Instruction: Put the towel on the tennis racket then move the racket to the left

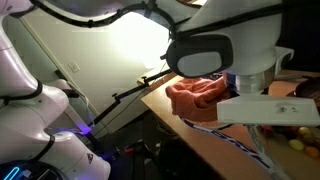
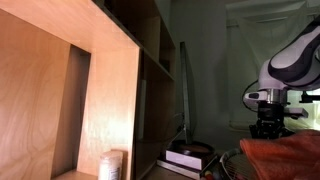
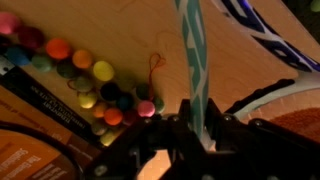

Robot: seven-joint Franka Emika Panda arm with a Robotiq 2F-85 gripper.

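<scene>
In the wrist view my gripper (image 3: pixel 195 125) is shut on the tennis racket's thin pale teal-and-white throat arm, which runs straight up from between the jaws. A curved white rim of the racket (image 3: pixel 268 93) shows at the lower right, with salmon-orange cloth (image 3: pixel 300 125) inside it. In both exterior views the folded salmon towel (image 1: pixel 195 95) (image 2: pixel 285 155) lies bunched just under and beside the gripper (image 2: pixel 268 125). A blue-and-white striped piece of the racket (image 1: pixel 215 130) sticks out below the towel. The arm's white wrist hides the fingers in that view.
Several coloured balls (image 3: pixel 90 80) lie in a row on the wooden table (image 3: pixel 120 40), left of the throat arm, beside a dark box edge (image 3: pixel 50 105). A wooden shelf unit (image 2: pixel 90 90), a thin black rod (image 2: pixel 183 90) and a dark dish (image 2: pixel 190 149) stand further off.
</scene>
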